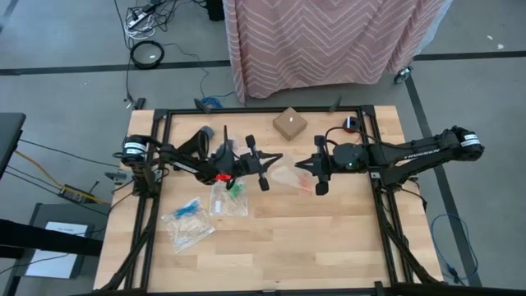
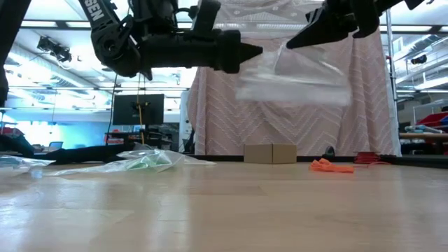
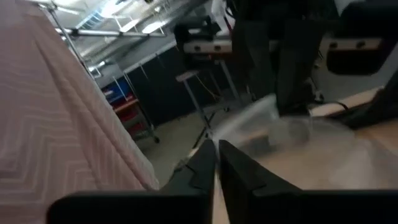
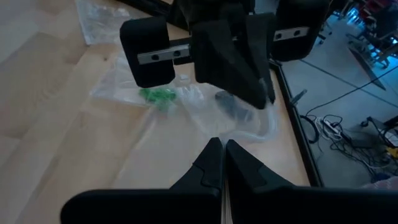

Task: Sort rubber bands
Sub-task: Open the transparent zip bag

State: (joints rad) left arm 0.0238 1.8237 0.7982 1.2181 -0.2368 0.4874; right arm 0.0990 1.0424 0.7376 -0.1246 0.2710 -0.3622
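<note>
Fingers of both grippers (image 1: 278,157) (image 1: 301,164) pinched on crinkly clear bag (image 2: 294,77), orange rubber loops (image 2: 332,166) beneath.

Too small from overhead to tell single loops among the rubber bands (image 1: 306,186) at three o'clock of the clear bag (image 1: 286,176), only an orange smear. Blurred in the left wrist view: clear bag against the left pincer (image 3: 217,163), contents unreadable. Cut off by the low view's top edge: both arms. Hidden under film: green bands (image 4: 155,96), count unclear.
</note>
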